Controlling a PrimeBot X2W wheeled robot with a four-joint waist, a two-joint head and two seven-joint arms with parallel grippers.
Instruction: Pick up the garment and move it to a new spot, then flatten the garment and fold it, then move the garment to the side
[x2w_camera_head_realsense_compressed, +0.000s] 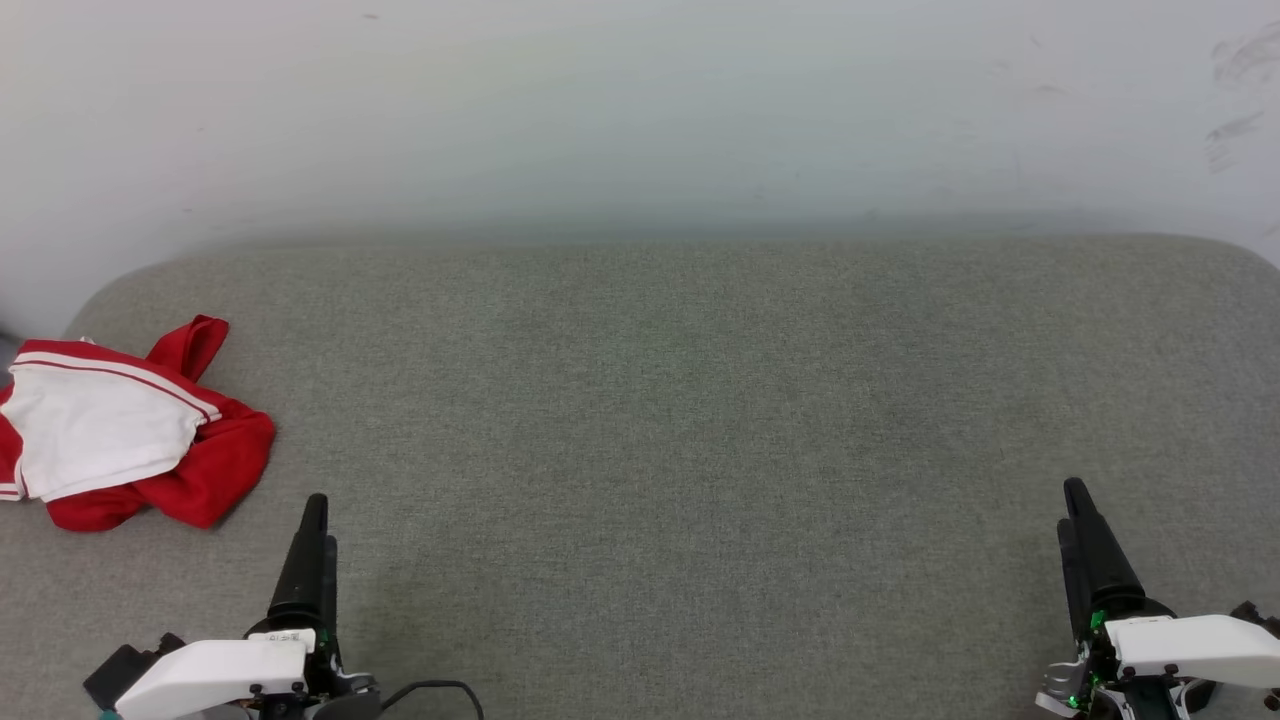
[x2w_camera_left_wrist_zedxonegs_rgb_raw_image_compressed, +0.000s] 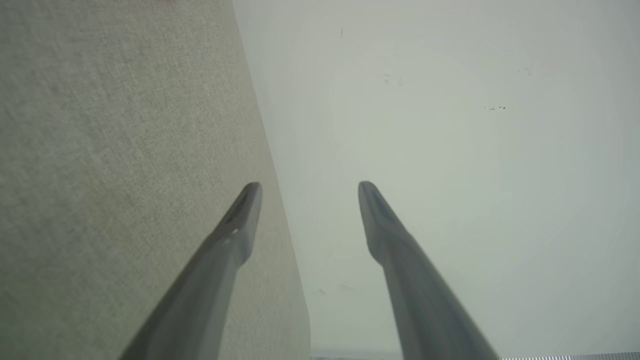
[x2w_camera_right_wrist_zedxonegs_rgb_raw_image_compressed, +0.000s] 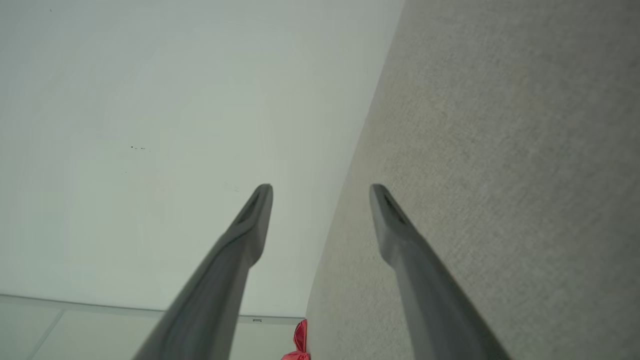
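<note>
The garment (x2w_camera_head_realsense_compressed: 120, 430), red with a white sleeve and red-and-white striped trim, lies crumpled at the far left edge of the grey fabric surface (x2w_camera_head_realsense_compressed: 660, 420). A small red bit of the garment (x2w_camera_right_wrist_zedxonegs_rgb_raw_image_compressed: 299, 342) peeks in at the bottom of the right wrist view. My left gripper (x2w_camera_head_realsense_compressed: 313, 520) stands at the lower left, a short way to the right of and nearer than the garment, apart from it. In the left wrist view the left gripper (x2w_camera_left_wrist_zedxonegs_rgb_raw_image_compressed: 310, 190) is open with nothing between its fingers. My right gripper (x2w_camera_head_realsense_compressed: 1075, 505) is at the lower right; the right gripper (x2w_camera_right_wrist_zedxonegs_rgb_raw_image_compressed: 321, 192) is open and empty too.
A pale wall (x2w_camera_head_realsense_compressed: 640, 110) rises right behind the grey surface. The surface has rounded corners at the far left and far right. A strip of light wall (x2w_camera_right_wrist_zedxonegs_rgb_raw_image_compressed: 75, 325) shows beyond the surface's edge in the right wrist view.
</note>
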